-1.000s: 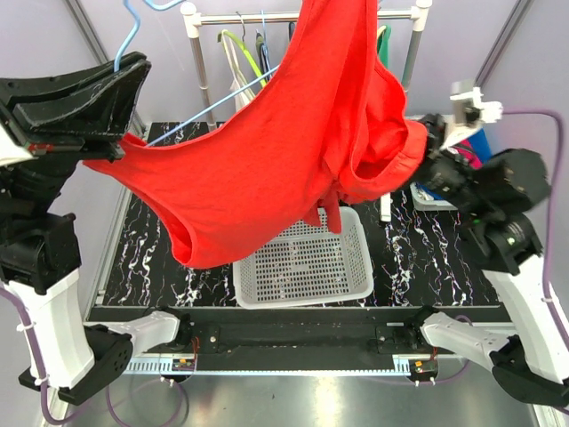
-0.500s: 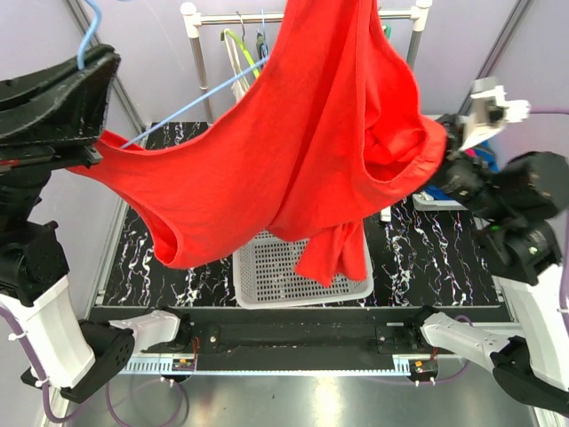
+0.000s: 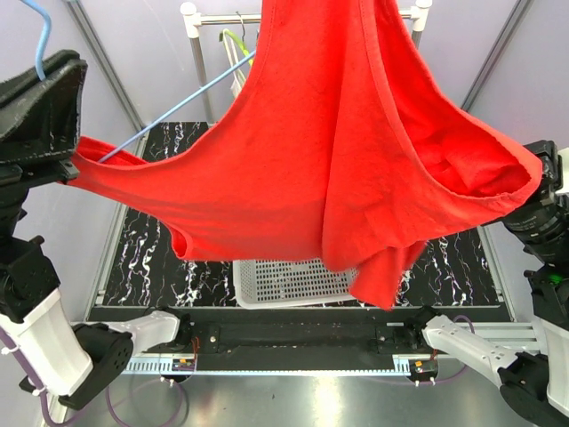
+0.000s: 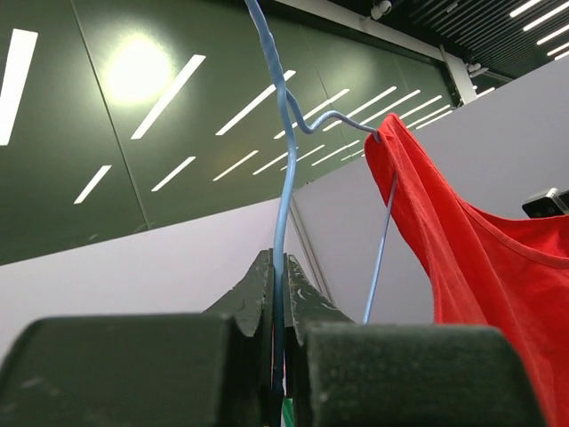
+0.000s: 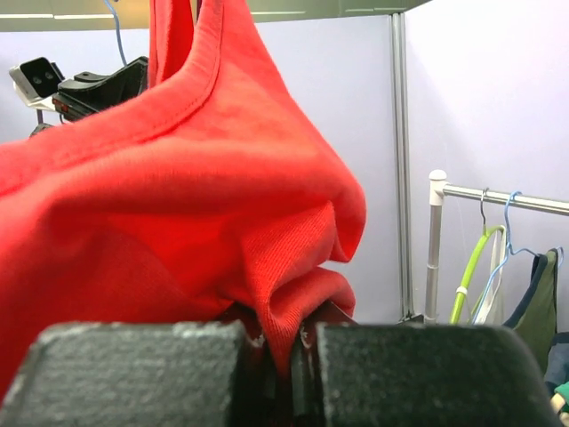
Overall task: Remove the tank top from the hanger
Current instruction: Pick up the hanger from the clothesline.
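At the far left the left gripper [image 4: 277,267] has its two fingers pressed together on the wire of the pale blue hanger [image 4: 283,169], clamping it just below the hook, which rises up out of the top of the wrist view. From that neck one wire arm of the hanger slants away to the right, and a strap of the red tank top [image 3: 338,160] is looped over its bent shoulder, so the garment is on the hanger and held up in the air, well above the black marbled table [image 3: 142,258]. The cloth stretches wide across the middle of the overhead view, its top edge running out of frame, and one loose fold droops toward the right end of the white perforated basket [image 3: 284,280] that sits on the table below (the fold's tip hangs in front of it from this angle; whether it touches cannot be told). Behind the cloth stands a clothes rack [image 3: 191,36] carrying a green hanger [image 3: 233,40]. At the right the right gripper [image 5: 284,356] is closed tight on a bunched fold of the tank top's edge, pulling that side out taut.
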Action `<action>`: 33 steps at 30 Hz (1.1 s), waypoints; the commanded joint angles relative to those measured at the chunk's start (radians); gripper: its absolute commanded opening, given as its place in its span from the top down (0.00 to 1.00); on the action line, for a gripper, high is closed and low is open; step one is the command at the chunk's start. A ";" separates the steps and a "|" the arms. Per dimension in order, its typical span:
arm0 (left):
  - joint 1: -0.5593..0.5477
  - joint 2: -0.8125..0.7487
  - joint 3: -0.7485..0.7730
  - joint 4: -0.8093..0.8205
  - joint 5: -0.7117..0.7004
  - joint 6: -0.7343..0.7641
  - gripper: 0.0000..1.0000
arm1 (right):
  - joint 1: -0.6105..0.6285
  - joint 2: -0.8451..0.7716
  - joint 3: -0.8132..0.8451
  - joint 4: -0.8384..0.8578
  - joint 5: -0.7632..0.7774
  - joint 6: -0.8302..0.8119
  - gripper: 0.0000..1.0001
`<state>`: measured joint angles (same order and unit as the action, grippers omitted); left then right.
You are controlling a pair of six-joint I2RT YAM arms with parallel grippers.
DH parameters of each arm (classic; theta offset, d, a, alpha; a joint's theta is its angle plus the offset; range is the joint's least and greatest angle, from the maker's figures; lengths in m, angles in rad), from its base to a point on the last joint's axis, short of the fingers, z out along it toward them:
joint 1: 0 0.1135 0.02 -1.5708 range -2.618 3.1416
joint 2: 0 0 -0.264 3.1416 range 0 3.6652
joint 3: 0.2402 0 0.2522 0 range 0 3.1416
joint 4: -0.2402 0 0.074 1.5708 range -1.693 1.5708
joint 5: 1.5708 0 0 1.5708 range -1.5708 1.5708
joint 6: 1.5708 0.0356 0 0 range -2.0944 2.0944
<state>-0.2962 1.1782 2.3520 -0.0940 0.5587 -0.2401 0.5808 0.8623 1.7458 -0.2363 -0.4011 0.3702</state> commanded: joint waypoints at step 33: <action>-0.001 -0.349 -0.709 -0.055 -0.040 0.329 1.00 | 0.004 0.121 -0.467 0.154 -0.013 0.113 0.94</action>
<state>-0.2962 0.9157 1.7599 -0.1467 0.5373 0.0536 0.5808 1.1053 1.4498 -0.1547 -0.4282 0.4397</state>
